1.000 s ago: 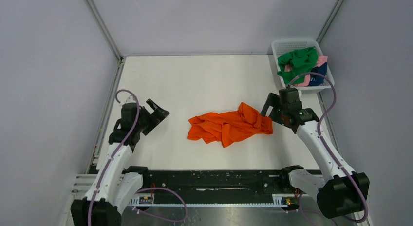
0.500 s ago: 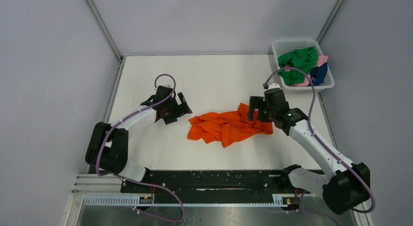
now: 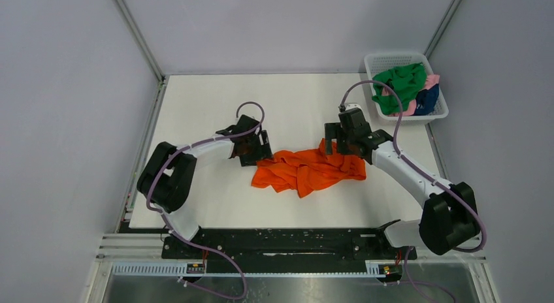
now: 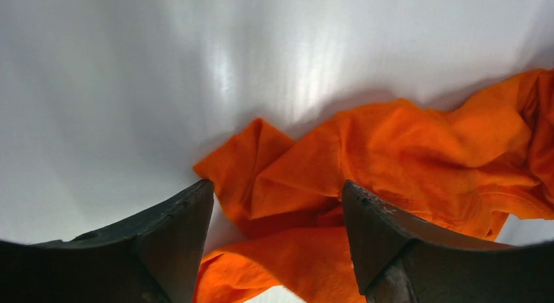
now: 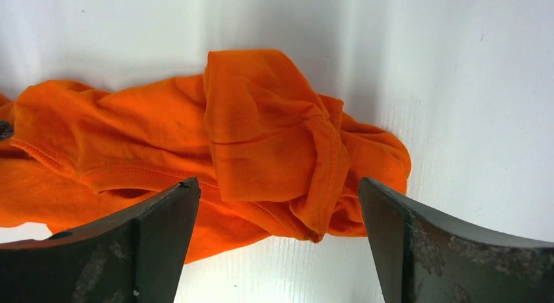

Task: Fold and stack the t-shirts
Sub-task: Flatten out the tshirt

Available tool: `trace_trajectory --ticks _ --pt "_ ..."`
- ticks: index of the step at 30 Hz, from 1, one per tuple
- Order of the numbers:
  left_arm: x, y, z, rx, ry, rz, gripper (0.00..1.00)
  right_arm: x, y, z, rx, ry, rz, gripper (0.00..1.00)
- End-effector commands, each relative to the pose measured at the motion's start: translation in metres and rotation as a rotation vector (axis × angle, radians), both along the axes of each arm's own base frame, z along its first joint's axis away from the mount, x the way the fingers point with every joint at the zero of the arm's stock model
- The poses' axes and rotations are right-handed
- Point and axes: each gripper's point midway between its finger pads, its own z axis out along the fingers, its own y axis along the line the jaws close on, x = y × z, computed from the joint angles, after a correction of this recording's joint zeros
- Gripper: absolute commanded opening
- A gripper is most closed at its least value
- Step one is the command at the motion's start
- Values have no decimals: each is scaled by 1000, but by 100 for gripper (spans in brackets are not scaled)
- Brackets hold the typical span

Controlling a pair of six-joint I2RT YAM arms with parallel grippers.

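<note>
A crumpled bright orange t-shirt (image 3: pixel 307 170) lies in the middle of the white table. My left gripper (image 3: pixel 256 149) is open at the shirt's left end, its jaws straddling a cloth corner (image 4: pixel 261 179) and starting to close on it. My right gripper (image 3: pixel 338 140) is open at the shirt's upper right end, hovering over a folded sleeve (image 5: pixel 274 140). Green (image 3: pixel 400 84), pink (image 3: pixel 410 109) and navy (image 3: pixel 428 100) t-shirts sit bunched in the basket at the back right.
The white mesh basket (image 3: pixel 392 59) stands at the table's far right corner, close behind my right arm. Grey walls enclose the table on three sides. The black rail (image 3: pixel 287 241) runs along the near edge.
Both arms have reached inward to the orange shirt: the left from the table's left side to the shirt's left end, the right forward and left to its upper right end. The shirt has not moved.
</note>
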Motion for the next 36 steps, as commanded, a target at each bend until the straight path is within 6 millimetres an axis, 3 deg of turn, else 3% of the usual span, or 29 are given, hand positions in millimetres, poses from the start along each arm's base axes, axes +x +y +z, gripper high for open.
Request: trace_trajectory --ticks 1,5,7,10,13,19,25,29,31,34,36 --pt "-7 -10 -21 73 59 -36 71 21 5 15 -9 -67 -1 99" --pt "-7 -24 -23 97 58 -65 67 25 5 11 -27 -62 4 99" --pt "-5 -28 -22 105 53 -68 58 26 5 7 -34 -50 9 100" --pt "-3 -34 -19 103 40 -80 36 28 8 0 -40 -32 18 99" --pt "0 -36 -13 106 15 -80 0 33 11 -4 -45 -23 24 99" --pt "6 -27 11 129 -88 -45 0 43 37 -9 26 -1 99 94" --pt "3 -17 36 91 -178 9 0 51 46 -30 3 21 115 87" --pt "-3 -12 47 68 -203 35 0 54 45 -46 -17 61 90 65" --pt "-5 -8 53 64 -223 44 0 53 47 -47 -10 73 95 46" --pt "-9 -4 67 54 -266 45 0 52 48 -30 9 28 87 16" --pt "-12 -2 79 49 -305 40 0 49 48 -6 46 -42 84 6"
